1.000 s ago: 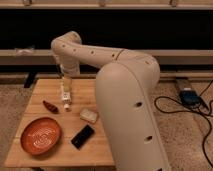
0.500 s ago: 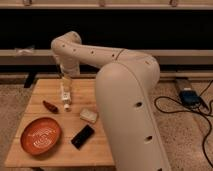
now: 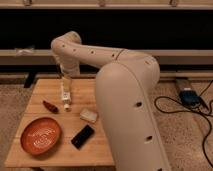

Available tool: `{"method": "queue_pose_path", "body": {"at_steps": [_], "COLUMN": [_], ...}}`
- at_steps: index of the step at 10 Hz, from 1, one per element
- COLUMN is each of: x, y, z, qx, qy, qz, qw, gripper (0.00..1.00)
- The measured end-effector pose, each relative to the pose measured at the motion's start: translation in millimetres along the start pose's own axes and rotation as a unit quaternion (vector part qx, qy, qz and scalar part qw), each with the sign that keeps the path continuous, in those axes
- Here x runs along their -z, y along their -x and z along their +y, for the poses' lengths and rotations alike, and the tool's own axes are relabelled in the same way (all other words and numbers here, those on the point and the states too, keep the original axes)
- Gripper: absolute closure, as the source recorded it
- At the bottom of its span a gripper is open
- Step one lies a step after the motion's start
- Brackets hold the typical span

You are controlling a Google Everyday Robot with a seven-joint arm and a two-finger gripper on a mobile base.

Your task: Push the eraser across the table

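The tabletop (image 3: 92, 89) was a small rectangle of pale wooden planks, matte, with seams running along its length. The eraser (image 3: 82, 136) lay flat on it near the front edge: a slim black rectangular block with a slight gloss, turned diagonally to the planks. Just beside it sat a round orange plate (image 3: 41, 135), shallow, with pale swirling marks inside. A small whitish-beige block (image 3: 89, 115) with softened corners lay a little behind the eraser, and a small dark-red oblong thing (image 3: 50, 106) lay near the plate's far side.

The arm (image 3: 125, 95) was smooth, glossy cream plastic in thick rounded segments dotted with small dark holes. It arched over the far edge and hung its yellowish fingers (image 3: 66, 100) straight down, their tips well above the wood in the middle of the tabletop. The fingers were released, holding nothing. The eraser lay apart from them, nearer the front edge and somewhat toward the arm's bulky base, with the beige block roughly between the two.
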Motion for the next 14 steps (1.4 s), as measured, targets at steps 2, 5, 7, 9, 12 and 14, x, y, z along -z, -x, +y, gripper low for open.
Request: {"method": "queue_pose_path", "body": {"at_steps": [2,5,7,9,12,14], "x": [0,0,0,0,1,3], "y": [0,0,0,0,1,3], "z": [0,0,0,0,-1,-15], "qx": [0.0,0.0,0.0,0.0,0.003,0.016], "qy": [0.0,0.0,0.0,0.0,0.003,0.006], "qz": [0.0,0.0,0.0,0.0,-0.002,-0.012], "qw": [1.0,1.0,1.0,1.0,1.0,0.9998], "gripper": [0.2,0.2,0.2,0.2,0.2,0.2]}}
